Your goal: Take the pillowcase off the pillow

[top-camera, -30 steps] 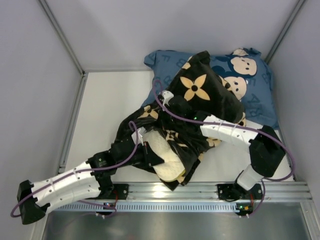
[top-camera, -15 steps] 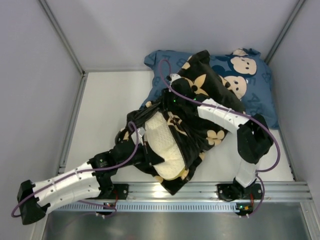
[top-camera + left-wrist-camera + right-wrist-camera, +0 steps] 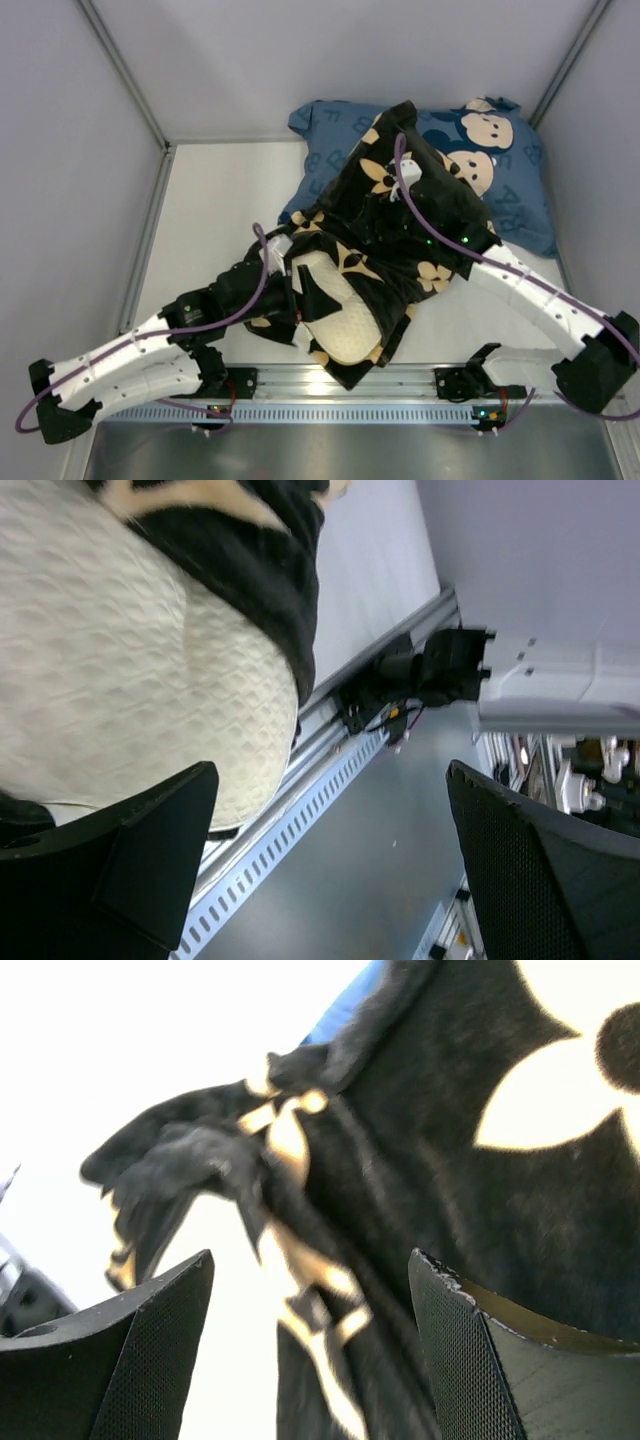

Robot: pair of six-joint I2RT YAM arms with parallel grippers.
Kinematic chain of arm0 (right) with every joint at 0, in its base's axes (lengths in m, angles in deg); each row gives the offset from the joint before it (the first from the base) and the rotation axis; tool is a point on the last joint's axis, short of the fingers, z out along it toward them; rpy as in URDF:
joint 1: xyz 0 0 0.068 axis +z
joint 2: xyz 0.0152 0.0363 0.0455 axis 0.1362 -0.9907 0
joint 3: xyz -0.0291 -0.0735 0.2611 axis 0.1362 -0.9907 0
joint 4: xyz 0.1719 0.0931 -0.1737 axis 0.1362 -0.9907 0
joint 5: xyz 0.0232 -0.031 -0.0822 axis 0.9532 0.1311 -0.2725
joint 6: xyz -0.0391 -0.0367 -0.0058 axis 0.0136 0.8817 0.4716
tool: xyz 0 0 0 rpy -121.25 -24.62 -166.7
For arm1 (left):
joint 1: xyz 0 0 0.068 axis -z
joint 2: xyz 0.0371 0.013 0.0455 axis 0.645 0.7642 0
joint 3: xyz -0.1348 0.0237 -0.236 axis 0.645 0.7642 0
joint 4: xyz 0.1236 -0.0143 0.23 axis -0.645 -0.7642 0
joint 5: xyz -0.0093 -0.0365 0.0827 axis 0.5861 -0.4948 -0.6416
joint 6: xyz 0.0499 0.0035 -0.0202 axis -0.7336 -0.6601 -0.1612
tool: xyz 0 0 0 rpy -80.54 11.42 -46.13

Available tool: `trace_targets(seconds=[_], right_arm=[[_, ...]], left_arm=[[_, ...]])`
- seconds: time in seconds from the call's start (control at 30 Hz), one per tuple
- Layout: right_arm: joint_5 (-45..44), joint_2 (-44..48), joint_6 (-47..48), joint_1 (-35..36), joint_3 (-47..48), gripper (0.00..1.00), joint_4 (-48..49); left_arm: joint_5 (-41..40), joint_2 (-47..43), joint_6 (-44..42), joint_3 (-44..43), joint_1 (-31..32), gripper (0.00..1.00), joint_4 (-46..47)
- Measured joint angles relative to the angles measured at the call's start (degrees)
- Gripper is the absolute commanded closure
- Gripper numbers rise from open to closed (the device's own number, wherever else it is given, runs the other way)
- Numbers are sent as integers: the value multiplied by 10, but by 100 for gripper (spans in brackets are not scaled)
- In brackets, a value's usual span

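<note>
Top external view: the pillow (image 3: 345, 315) lies on the table (image 3: 215, 215), just ahead of the left end effector (image 3: 288, 272). Its near end is bare and cream. Its far end sits inside the pillowcase (image 3: 425, 215), which is bunched up under the right end effector (image 3: 402, 190) and drapes onto the blue pillow (image 3: 520, 185) beyond it.

Left wrist: the left end effector (image 3: 330, 780) has its fingers spread wide with nothing between them. The quilted pillow (image 3: 120, 660) sits just beside one finger, with a fold of black pillowcase (image 3: 255, 570) above it.

Right wrist: the right end effector (image 3: 310, 1260) has its fingers apart. A twisted edge of pillowcase (image 3: 480, 1210) hangs just ahead of the gap, and I see no pinch on it.

Step, my reading: the cover is roughly half off and I am between grips. Next, I would pin the bare pillow end with the left end effector. Then I would close the right one on the bunched fabric ahead of it and pull away from the left. Risk: the pillow slides along with the cover.
</note>
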Motion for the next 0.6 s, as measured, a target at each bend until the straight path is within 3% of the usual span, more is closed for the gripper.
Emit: trace_targets(seconds=[0.13, 0.27, 0.43, 0.6], right_arm=[[34, 75, 20, 29, -44, 26, -8], [57, 98, 34, 125, -70, 26, -28], [78, 79, 35, 219, -92, 27, -24], [51, 18, 35, 263, -108, 23, -14]], left_arm=[[-83, -60, 25, -33, 0, 2, -71], [-181, -118, 94, -29, 0, 2, -164], [-283, -205, 188, 16, 0, 2, -262], [-333, -252, 233, 21, 0, 3, -314]])
